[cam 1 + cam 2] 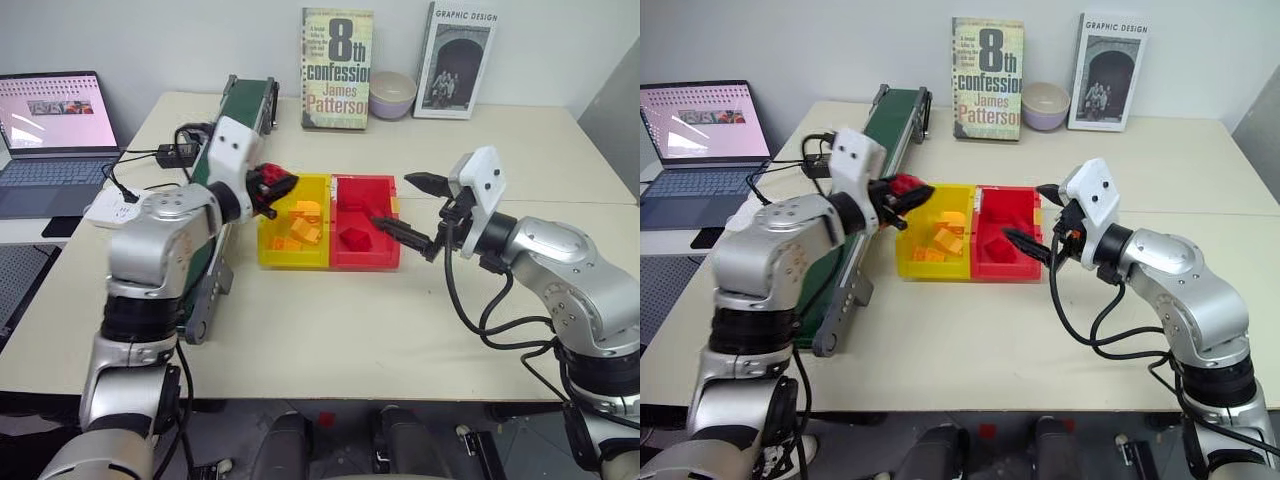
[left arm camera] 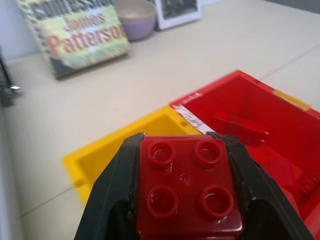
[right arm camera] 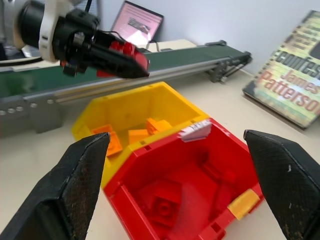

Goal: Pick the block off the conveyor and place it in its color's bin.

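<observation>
"8th confession" book (image 1: 336, 68), "GRAPHIC DESIGN" book (image 1: 456, 60)

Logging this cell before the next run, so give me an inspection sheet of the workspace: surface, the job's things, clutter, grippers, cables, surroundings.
Surface: beige table, two tops butted together.
Job's things: red block held in the left gripper, above the yellow bin; red bin beside it, touching, red blocks inside; conveyor along the table's left.
Clutter: orange-yellow blocks in the yellow bin; two books and a bowl at the wall.
Grippers: left shut on the red block; right gripper open, by the red bin's right side.
Cables: black leads and a white power strip left of the conveyor.
Surroundings: open laptop on a side desk.
</observation>
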Tool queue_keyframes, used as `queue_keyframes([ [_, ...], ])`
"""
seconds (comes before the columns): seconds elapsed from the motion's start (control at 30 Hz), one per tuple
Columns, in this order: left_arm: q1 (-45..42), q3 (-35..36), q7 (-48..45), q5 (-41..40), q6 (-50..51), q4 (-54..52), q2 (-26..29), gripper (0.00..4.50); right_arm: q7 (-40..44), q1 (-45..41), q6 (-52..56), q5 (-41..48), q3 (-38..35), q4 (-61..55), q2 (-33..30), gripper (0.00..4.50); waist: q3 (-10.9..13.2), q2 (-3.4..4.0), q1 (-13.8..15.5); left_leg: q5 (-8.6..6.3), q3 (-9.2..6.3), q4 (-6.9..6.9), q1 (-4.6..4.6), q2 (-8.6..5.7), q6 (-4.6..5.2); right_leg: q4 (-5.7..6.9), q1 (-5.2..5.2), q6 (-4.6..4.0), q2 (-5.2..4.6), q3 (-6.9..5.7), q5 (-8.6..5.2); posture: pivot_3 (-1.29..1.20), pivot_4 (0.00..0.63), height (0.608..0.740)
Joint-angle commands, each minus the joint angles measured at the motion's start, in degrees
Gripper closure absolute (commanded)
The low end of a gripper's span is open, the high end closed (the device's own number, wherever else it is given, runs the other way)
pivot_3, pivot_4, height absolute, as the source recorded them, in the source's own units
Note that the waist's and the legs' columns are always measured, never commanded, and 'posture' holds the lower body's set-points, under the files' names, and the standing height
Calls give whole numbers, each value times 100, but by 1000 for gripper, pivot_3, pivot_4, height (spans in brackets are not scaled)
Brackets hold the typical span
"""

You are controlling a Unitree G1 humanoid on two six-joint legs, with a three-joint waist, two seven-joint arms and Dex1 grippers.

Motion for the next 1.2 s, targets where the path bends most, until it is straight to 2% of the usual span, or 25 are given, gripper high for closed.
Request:
queue_keyframes([
  [0.03, -390, -341, -617, 104, -585, 398, -211, 2964, -314, 103, 174, -49, -243, -420, -51, 0, 0, 0, 3, 0, -1, 0, -1, 0, 0, 1, 0, 0, 1, -1, 0, 0, 150, 740],
  [0.27, -1208, -833, -1084, 726, -1915, 2235, -1011, 2964, -508, 752, 662, -40, -324, -1001, -423, 0, 0, 0, 49, -1, 14, 6, -2, -10, 2, -8, 6, 7, -1, -5, 1, 0, 150, 740],
  [0.5, -1789, -1085, -1347, 1251, -2982, 3616, -1705, 2964, -721, 948, 973, -37, -381, -1268, -429, 0, 0, -1, 26, -1, 7, 6, -1, -4, 3, -4, 4, 33, 5, -10, -14, 0, 150, 740],
  [0.57, -1944, -1141, -1319, 1462, -3273, 4015, -1796, 2263, -760, 902, 1006, -47, -355, -1253, -411, 0, 0, -1, 27, -1, 9, 6, -2, -5, 3, -5, 4, 34, 5, -9, -14, 0, 150, 740],
  [0.73, -2062, -1048, -1389, 1633, -3508, 4353, -1819, 1404, -809, 749, 1096, 6, -383, -1216, -366, 0, 0, -1, -5, -1, 15, 6, 0, -5, 4, -4, 2, 36, 4, -5, -14, 0, 150, 740],
  [0.97, -1986, -631, -1347, 1566, -3172, 3810, -1257, 40, -653, 397, 837, -114, -248, -778, -430, 0, 1, -1, -25, -1, 15, 6, 1, -4, 4, -1, 2, 37, 5, -5, -13, 0, 150, 740],
  [1.03, -1808, -478, -1442, 1476, -2833, 3302, -939, 13, -548, 287, 796, -70, -286, -683, -457, 0, 1, -1, -25, -1, 13, 7, 0, -3, 4, 1, -1, 37, 6, -6, -13, 0, 150, 740],
  [1.2, -879, -254, -1848, 1501, -2023, 1745, 355, 13, 118, -32, 587, 195, -291, -301, -595, 0, 0, 3, -103, -1, 17, 0, 6, 0, 4, 1, -3, 13, 8, 1, 1, 0, 150, 740],
])
